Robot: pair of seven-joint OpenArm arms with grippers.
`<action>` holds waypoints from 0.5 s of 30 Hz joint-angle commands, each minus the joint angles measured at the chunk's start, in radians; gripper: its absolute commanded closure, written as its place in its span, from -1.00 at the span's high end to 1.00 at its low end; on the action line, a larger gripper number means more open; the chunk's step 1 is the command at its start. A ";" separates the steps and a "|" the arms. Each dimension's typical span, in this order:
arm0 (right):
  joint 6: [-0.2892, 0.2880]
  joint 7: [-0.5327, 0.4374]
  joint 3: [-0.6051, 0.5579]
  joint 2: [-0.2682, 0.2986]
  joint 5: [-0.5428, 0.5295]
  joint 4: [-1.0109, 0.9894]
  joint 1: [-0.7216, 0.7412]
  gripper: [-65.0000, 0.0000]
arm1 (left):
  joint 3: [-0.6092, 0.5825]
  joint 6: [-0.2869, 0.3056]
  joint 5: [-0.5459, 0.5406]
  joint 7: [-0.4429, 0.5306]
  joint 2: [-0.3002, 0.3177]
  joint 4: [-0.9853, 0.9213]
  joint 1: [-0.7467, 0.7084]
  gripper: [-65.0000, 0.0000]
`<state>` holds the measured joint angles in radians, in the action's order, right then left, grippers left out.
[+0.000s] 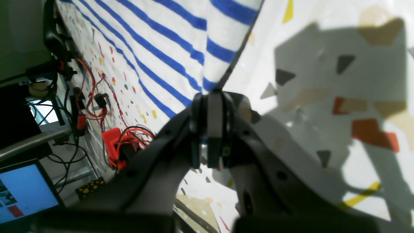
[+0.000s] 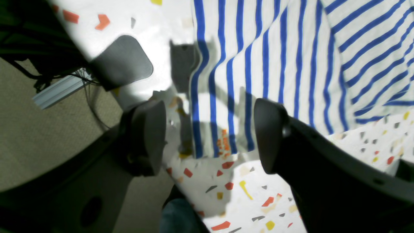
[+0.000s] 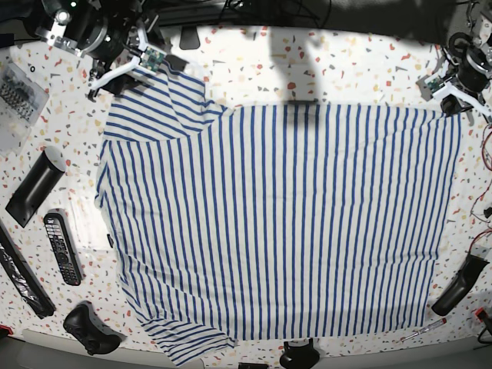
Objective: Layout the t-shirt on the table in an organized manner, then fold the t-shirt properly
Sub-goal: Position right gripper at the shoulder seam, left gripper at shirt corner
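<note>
- Your t-shirt [image 3: 280, 223] lies spread flat on the table [image 3: 254, 65], stripes running from the far edge towards the near one, its long axis across the table from one arm to the other.
- Your left gripper [image 1: 210, 97] is pinched shut on the t-shirt's corner (the wrist view shows cloth rising straight out of the closed jaws). In the base view that is the far corner on the picture's right [image 3: 453, 104].
- Your right gripper [image 2: 210, 136] stands wide, holding nothing. Its fingers [image 2: 270, 139] straddle a striped sleeve edge [image 2: 213, 129] that lies flat on the table beneath them.
- The relation to watch: the cloth is directly below and between the right jaws, so that arm needs only to come down and close. It looks the nearer arm for the sleeve end.
- The base view alone shows the whole layout, including a folded-over flap near the sleeve [image 3: 165, 100] at the far corner on the picture's left.
- Only the wrist views settle the jaws; in the base view both grippers are too small to judge.
</note>
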<state>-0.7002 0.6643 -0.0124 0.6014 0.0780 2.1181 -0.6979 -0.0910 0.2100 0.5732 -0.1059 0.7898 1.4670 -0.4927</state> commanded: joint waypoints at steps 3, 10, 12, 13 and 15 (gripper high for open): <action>0.002 -0.012 0.005 0.014 0.000 0.013 -0.001 0.26 | 0.004 0.006 -0.005 -0.006 0.017 0.005 -0.003 -1.00; 0.002 -0.013 0.005 0.014 0.000 0.013 -0.001 0.26 | 0.004 0.006 -0.005 -0.006 0.016 0.005 -0.003 -1.00; 0.002 -0.013 0.006 0.014 0.000 0.013 -0.001 0.26 | 0.004 0.006 -0.005 -0.006 0.016 0.005 -0.003 -1.00; 0.002 -0.014 0.006 0.014 0.000 0.013 -0.001 0.26 | 0.004 0.006 -0.005 -0.006 0.016 0.005 -0.003 -1.00; 0.002 -0.018 0.006 0.014 0.000 0.013 -0.001 0.26 | 0.004 0.006 -0.005 -0.006 0.016 0.005 -0.003 -1.00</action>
<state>-0.7002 0.6632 -0.0124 0.6014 0.0780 2.1166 -0.6979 -0.0910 0.2100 0.5732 -0.1059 0.7898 1.4670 -0.4927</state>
